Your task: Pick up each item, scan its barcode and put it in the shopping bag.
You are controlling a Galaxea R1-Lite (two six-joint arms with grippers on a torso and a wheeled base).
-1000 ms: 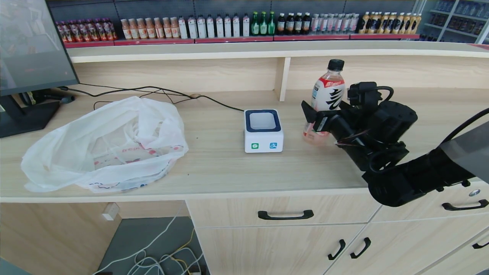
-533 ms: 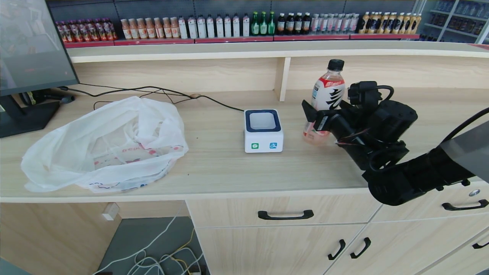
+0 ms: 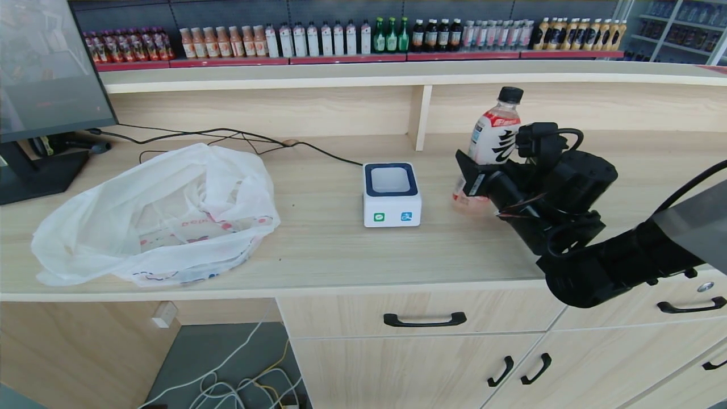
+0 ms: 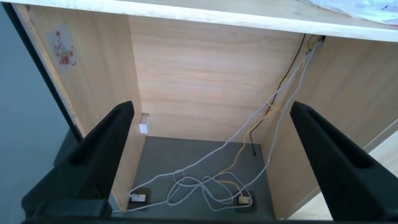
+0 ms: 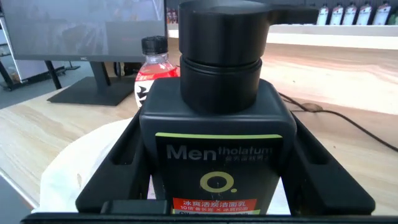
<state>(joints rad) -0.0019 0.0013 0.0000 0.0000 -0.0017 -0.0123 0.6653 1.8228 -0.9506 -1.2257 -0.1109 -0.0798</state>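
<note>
- Black squarish plastic bottle [image 5: 214, 155] sits gripped between the right fingers [image 5: 115, 171].
- Pickup seems done; next, its barcode should face the white box scanner [image 3: 392, 196], left of those fingers.
- Left fingers [image 4: 102, 155] are spread wide.

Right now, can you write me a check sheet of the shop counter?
Surface: pale wooden counter, flat.
Job's things: crumpled white plastic shopping bag lying open; white box scanner with blue-rimmed window; tilted clear bottle of pink drink.
Clutter: nothing seen.
Claws: right claw shut on black square plastic bottle; left claw open, below the countertop.
Cables: black cables behind bag; white wires on floor.
Surroundings: black monitor; shelf of drink bottles.
</note>
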